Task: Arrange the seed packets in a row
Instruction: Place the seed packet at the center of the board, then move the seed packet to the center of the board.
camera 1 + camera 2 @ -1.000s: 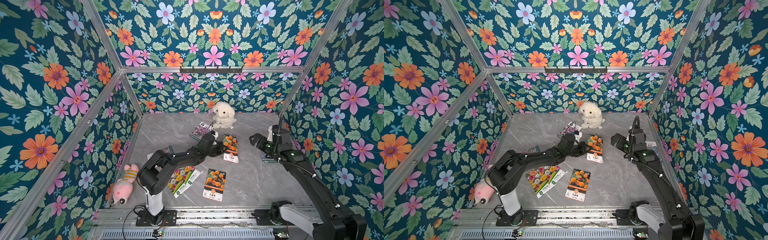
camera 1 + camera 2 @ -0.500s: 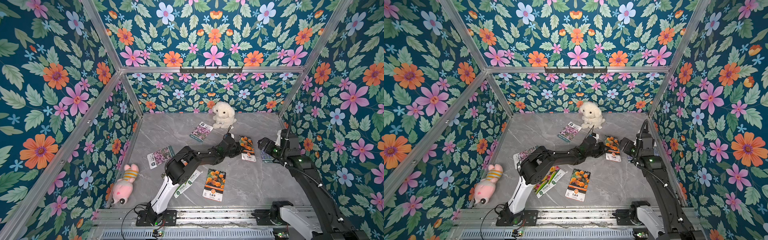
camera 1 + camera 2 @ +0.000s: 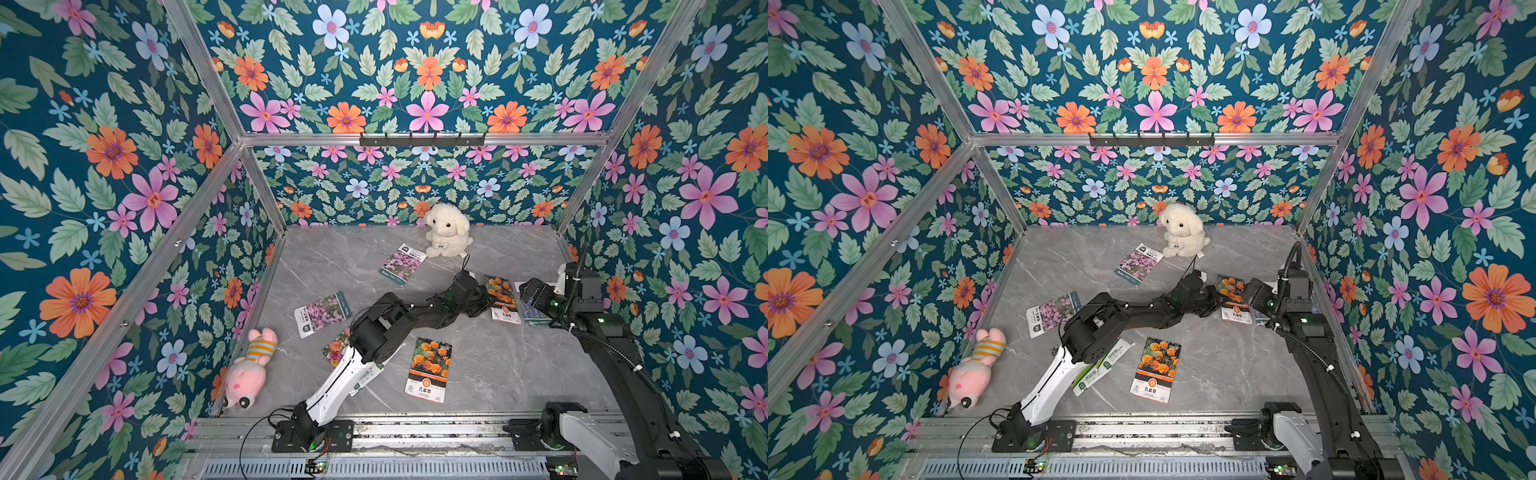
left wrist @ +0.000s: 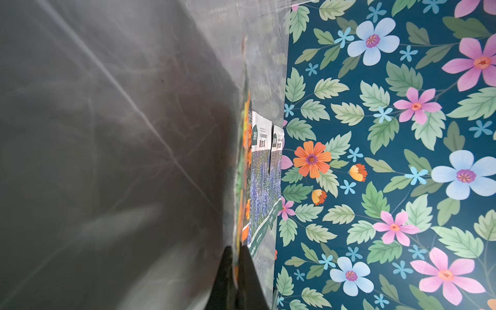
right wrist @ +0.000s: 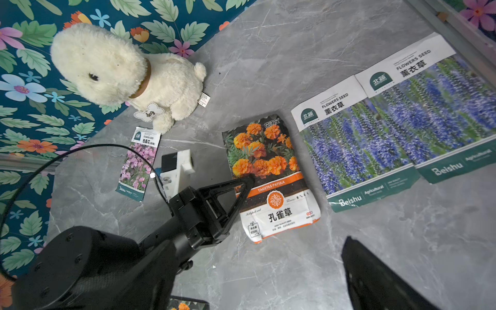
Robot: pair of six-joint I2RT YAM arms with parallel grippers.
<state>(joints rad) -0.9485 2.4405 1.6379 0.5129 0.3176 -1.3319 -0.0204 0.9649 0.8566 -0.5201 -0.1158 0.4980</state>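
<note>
bright, even light; soft shadows; wrist views blur close up.

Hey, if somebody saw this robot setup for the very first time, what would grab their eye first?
The loud floral wallpaper on every wall hits first. Next comes the white plush dog sitting against the back wall. Then the left gripper, pinching the edge of an orange marigold packet that lies beside two lavender packets near the wall on the robot's right.
</note>
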